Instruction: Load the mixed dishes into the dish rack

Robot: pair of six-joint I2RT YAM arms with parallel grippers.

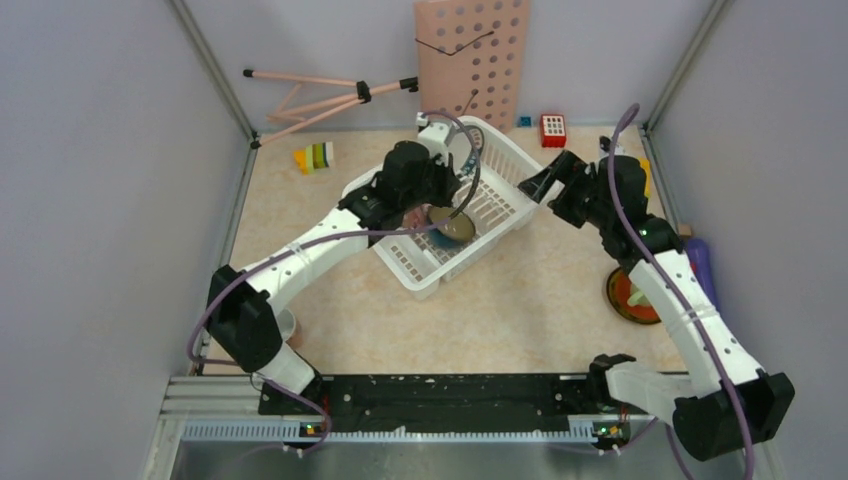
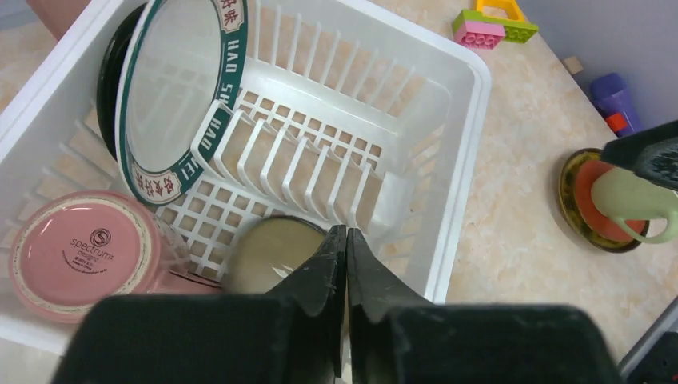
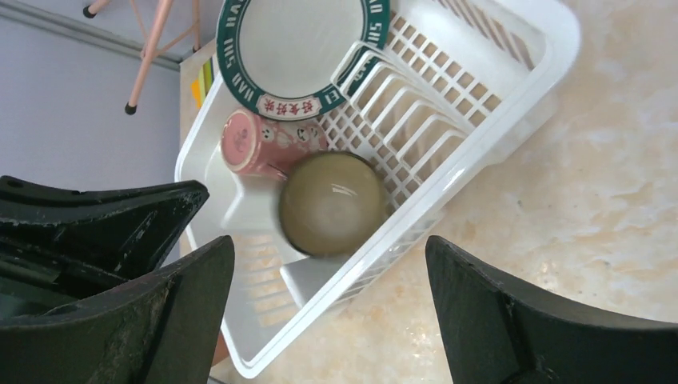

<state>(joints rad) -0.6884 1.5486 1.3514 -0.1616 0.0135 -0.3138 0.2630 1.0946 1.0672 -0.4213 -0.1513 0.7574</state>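
The bowl (image 3: pixel 332 204) is laid in the dish rack (image 3: pixel 512 120); left jaws are pressed together, right jaws spread; the green mug (image 2: pixel 628 200) should be gripped next.

Lilac walls (image 1: pixel 100 200), beige marbled tabletop (image 1: pixel 520 300)

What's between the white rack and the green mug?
Mostly bare table, then the edge of the small plate under the green mug; the left wrist view shows it.
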